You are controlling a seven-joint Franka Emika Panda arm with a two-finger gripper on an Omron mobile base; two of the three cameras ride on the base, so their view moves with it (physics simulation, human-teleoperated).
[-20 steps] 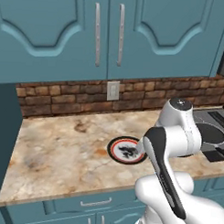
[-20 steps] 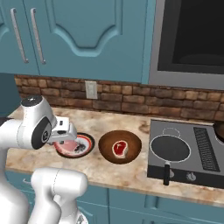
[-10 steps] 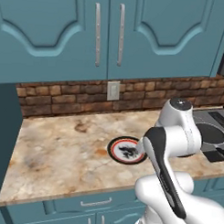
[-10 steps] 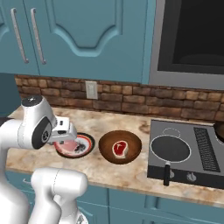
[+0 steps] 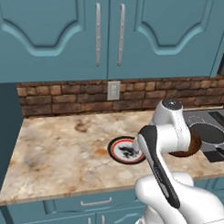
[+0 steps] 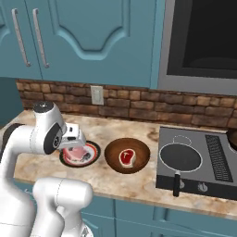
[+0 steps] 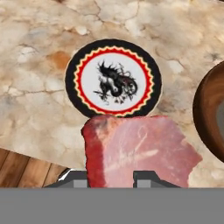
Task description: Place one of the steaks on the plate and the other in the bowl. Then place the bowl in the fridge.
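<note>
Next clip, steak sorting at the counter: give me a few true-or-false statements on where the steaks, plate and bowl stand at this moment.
1. The deep red steak lies in the wooden bowl. True.
2. The pale pink steak rests flat on the plate. False: the pincer holds it above the counter, and the plate's centre is bare.
3. The bowl stands between the plate and the stove. True.
4. The bowl is already inside the fridge. False: it sits on the counter.
5. The frying pan holds a steak. False: it is empty.
</note>
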